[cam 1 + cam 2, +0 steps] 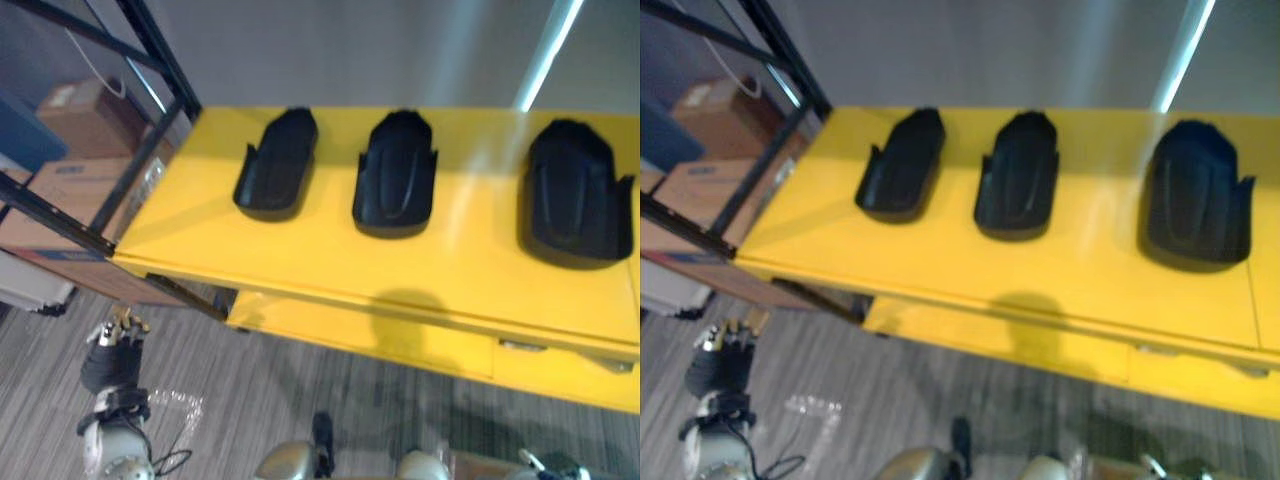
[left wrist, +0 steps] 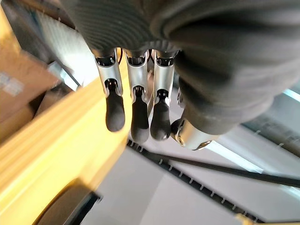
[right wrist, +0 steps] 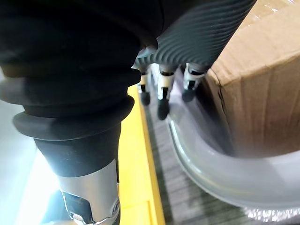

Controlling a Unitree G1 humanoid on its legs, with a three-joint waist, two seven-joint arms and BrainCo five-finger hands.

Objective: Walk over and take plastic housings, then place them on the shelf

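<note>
Three black plastic housings (image 1: 396,172) lie untouched in a row on the yellow surface (image 1: 300,250), from 11 to 2 o'clock. The left hand (image 1: 112,355) hangs at 8 o'clock, fingers straight and empty. The right hand (image 3: 161,89), mostly hidden behind its cover, dangles loose fingers beside a cut-off cardboard box (image 3: 253,84).

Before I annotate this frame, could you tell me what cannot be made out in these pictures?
Housings: surface detail blurred in both eye views.
Cardboard box: cut off by the right wrist view's edge; contents hidden.
Clear rim beside it: blurred; what it belongs to is unclear.
Rack boxes: crossed by black bars, cut off at the left eye view's edge.
</note>
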